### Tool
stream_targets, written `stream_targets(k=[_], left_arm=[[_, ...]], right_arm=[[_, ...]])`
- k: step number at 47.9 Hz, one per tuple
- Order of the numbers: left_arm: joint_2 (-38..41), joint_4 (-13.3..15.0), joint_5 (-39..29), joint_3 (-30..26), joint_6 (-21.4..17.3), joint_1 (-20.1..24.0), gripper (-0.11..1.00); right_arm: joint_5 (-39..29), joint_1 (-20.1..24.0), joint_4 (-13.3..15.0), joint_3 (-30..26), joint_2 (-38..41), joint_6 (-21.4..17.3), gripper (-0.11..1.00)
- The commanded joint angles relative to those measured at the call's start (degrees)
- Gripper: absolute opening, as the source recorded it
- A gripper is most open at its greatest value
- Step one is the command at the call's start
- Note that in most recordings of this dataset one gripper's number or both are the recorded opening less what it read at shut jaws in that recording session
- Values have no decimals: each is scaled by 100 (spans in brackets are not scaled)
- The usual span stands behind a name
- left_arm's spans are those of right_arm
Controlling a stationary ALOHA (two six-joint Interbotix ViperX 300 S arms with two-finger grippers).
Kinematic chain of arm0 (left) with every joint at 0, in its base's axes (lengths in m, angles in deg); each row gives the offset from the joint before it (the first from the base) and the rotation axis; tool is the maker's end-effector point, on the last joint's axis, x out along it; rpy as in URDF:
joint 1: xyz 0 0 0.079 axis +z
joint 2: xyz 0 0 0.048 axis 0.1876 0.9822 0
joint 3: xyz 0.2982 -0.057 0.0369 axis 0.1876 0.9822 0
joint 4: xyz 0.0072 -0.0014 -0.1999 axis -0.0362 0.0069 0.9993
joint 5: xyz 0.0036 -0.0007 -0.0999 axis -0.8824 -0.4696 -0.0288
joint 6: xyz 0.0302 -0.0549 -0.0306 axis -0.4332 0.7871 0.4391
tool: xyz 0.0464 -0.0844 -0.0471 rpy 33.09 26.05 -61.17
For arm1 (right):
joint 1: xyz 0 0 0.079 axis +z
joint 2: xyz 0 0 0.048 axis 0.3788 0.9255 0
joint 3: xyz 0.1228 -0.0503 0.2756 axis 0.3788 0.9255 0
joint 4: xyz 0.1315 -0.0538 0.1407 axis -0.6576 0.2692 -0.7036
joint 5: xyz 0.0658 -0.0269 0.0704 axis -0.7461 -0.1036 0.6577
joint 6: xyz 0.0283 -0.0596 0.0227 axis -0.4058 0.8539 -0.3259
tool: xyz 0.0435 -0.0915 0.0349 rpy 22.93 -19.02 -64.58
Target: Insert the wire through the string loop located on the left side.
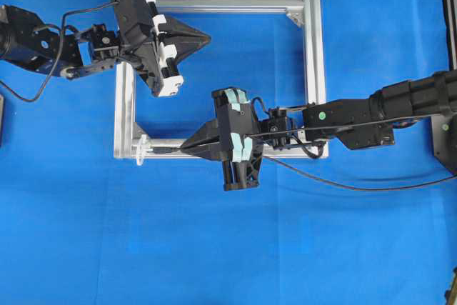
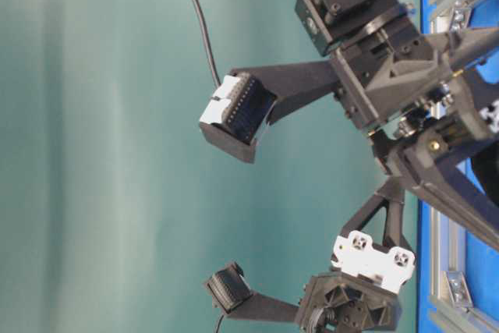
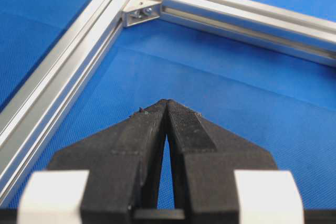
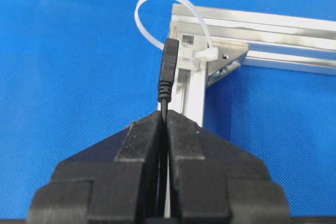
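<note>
R claw shut on wire, plug pointing straight ahead w/ tip right at string loop on frame corner; L claw shut, empty, well apart.

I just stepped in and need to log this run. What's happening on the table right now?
The right gripper has its jaws shut on the wire, plug end pointing at the string loop on a corner of the aluminium frame. In the right wrist view the plug sits right at the loop; whether it has entered yet I cannot tell. The left gripper is shut and empty, over the frame's opposite side.
</note>
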Motion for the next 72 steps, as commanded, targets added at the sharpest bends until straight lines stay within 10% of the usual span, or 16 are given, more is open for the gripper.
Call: stream_targets(k=[1,72], left_arm=[[-158,-18,26,-35,0,0,0],[-149,-9,26,-35,0,0,0]], right_arm=[[26,-9,-9,-97,-88,-18,0],[9,-9,-18,-229,-18,-18,0]])
